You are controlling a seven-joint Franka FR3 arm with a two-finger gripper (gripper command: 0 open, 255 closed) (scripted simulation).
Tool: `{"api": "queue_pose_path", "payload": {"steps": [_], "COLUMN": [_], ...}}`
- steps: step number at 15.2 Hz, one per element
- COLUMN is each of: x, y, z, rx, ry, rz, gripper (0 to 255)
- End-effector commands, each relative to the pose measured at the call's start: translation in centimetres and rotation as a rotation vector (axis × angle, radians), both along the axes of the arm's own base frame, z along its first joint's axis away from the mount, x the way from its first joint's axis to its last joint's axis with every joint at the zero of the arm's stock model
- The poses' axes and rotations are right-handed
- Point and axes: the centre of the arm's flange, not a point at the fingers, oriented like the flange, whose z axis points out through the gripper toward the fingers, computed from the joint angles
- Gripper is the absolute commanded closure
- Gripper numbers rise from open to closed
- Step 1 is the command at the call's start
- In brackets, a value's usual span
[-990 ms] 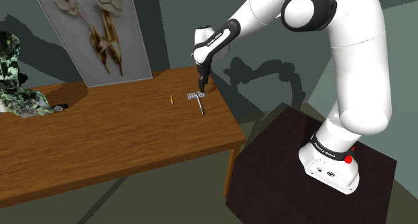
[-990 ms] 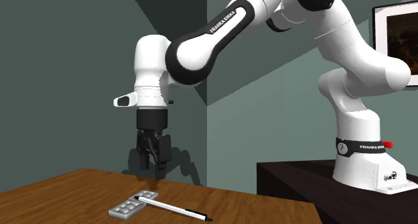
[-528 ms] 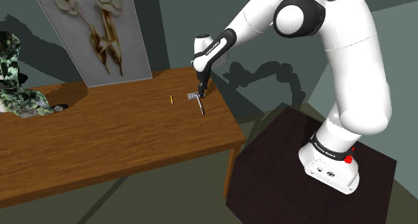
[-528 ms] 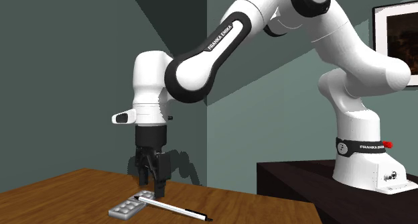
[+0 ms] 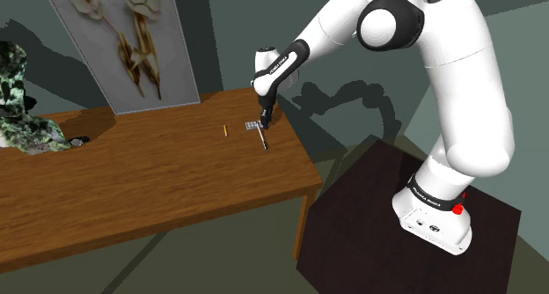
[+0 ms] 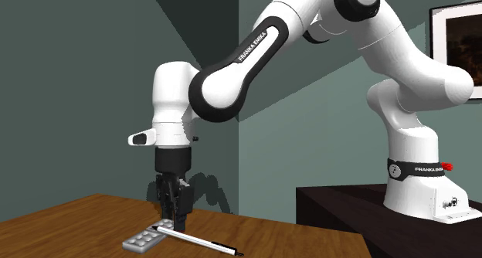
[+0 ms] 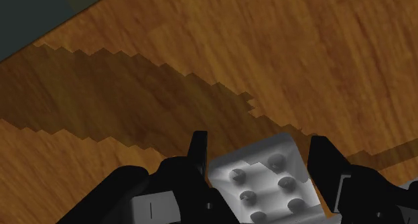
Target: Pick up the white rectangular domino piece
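Only readable txt afaict is the brand: "FRANKA EMIKA" in black along the white forearm, and again in white on the dark band round the arm's base, far right. The domino has round pips, no digits; can't count 'em, partly hidden.

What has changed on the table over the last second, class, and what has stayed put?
The gripper has come down toward the table. Its open fingers now straddle one end of the white domino, which still lies flat. Nothing was taken hold of or let go. The domino and the pen by it shifted slightly.
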Motion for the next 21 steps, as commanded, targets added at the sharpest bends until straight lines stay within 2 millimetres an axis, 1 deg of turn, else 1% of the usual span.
{"api": "queue_pose_path", "payload": {"steps": [1,4,19,21], "x": [0.0,-0.1,-0.1,-0.1], "y": [0.1,0.1,0.1,0.1], "z": [-0.2,-0.2,7.7,7.8], "rx": [0.001,0.001,0.001,0.001], "ry": [0.002,0.002,0.002,0.002], "rz": [0.002,0.001,0.001,0.001], "gripper": [255,255,255,255]}}
